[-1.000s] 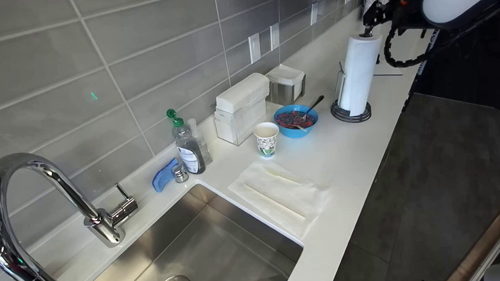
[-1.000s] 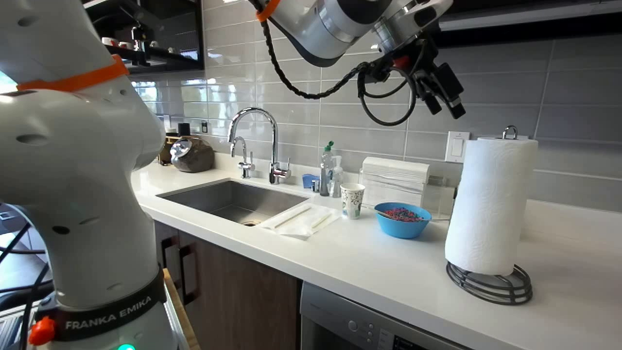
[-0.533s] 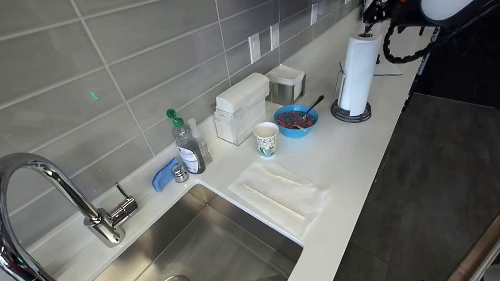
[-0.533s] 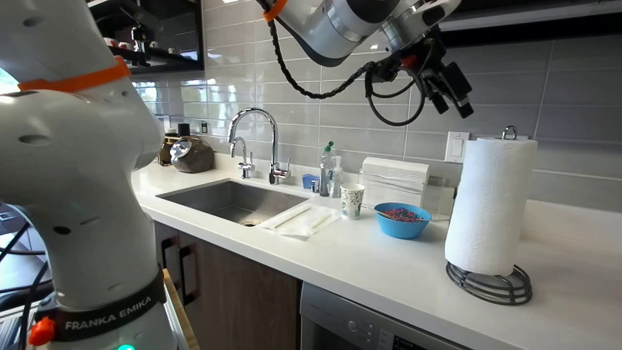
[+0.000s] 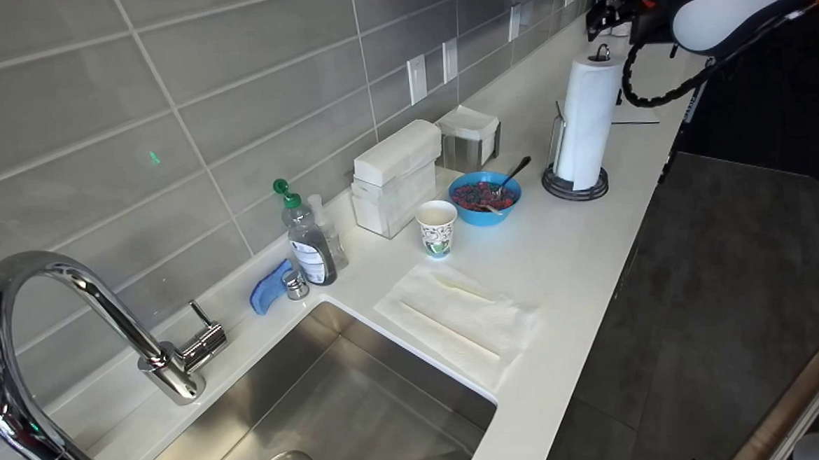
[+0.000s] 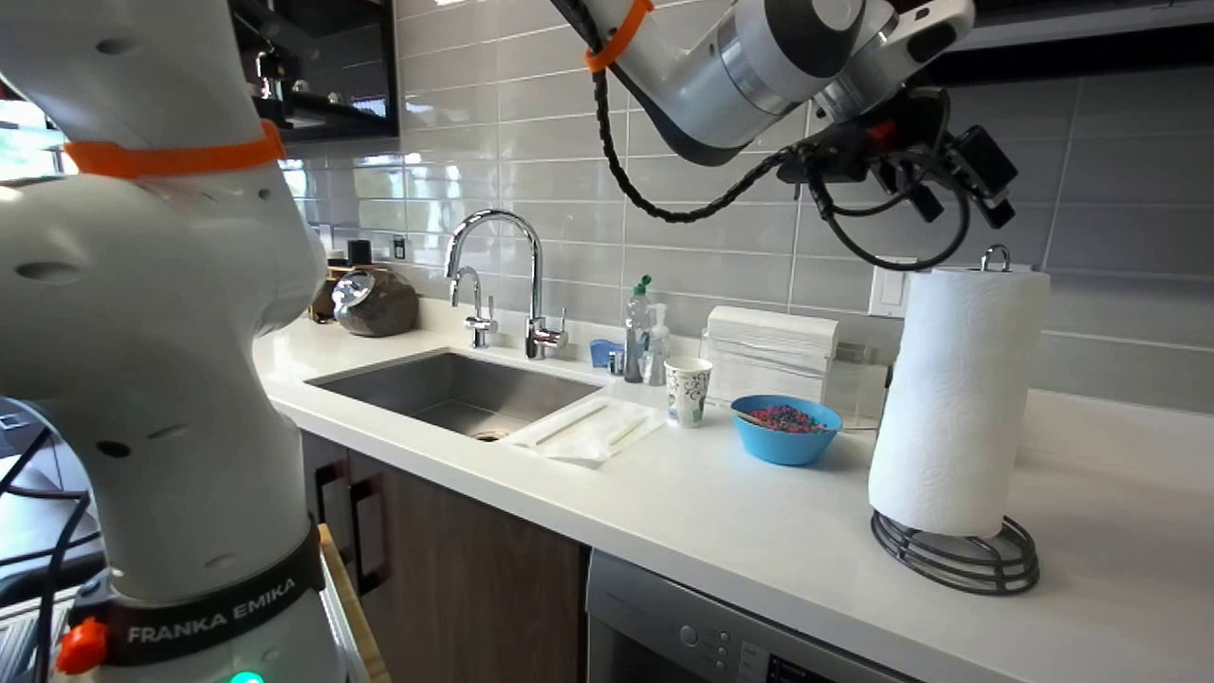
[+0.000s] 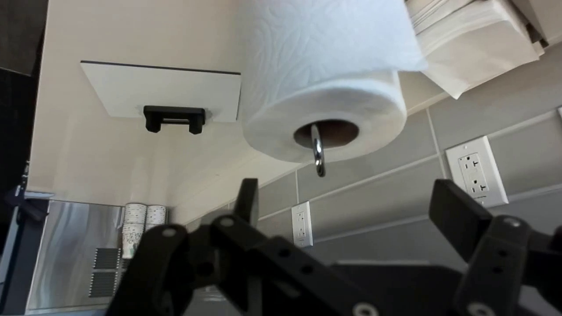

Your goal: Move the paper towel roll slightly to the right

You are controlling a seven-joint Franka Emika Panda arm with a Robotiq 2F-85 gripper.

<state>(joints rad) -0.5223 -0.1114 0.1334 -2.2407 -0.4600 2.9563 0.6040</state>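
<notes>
Grey tiled wall behind white counter; dark brown cabinet underneath; dark grey floor.

1. A white paper towel roll, embossed with curving lines, is seen at 1 o'clock in the wrist view.
2. The black gripper appears at 2 o'clock in an exterior view, an orange band ringing the white arm at 10.
3. A blue bowl, at 4 o'clock there, holds contents speckled red and blue.
4. Pale-lined gray tiles are pictured at 10 o'clock in an exterior view, a green-capped bottle at 9.
</notes>
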